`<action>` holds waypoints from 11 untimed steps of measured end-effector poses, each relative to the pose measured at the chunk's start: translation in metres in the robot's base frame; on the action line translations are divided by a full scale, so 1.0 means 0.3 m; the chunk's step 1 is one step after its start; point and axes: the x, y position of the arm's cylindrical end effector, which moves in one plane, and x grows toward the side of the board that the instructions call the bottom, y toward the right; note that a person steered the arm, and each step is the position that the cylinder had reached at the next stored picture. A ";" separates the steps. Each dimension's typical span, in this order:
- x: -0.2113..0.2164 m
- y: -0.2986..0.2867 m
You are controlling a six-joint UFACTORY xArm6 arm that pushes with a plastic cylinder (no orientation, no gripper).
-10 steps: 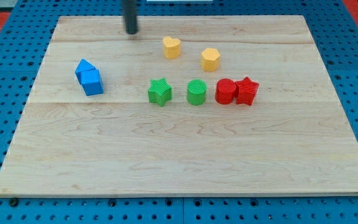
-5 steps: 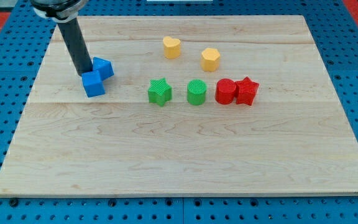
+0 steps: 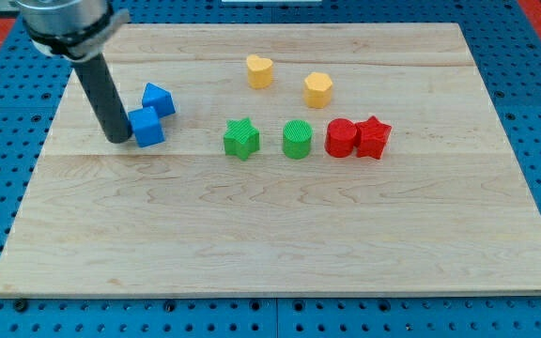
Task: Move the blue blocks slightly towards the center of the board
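Two blue blocks sit at the board's left. A blue cube [image 3: 146, 128] lies below and left of a blue house-shaped block [image 3: 159, 99], and the two touch at a corner. My tip [image 3: 119, 139] rests on the board against the cube's left side. The rod slants up to the view's top left.
A green star [image 3: 241, 139] and a green cylinder [image 3: 297, 139] stand mid-board. A red cylinder [image 3: 341, 138] touches a red star [image 3: 373, 137] to their right. A yellow heart [image 3: 259, 70] and a yellow hexagonal block [image 3: 318, 89] lie above. The wooden board [image 3: 280, 244] lies on blue pegboard.
My tip came from the board's top down to the blue blocks' left side. The house-shaped block slid right and the cube shifted slightly right.
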 end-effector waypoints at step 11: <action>0.008 0.031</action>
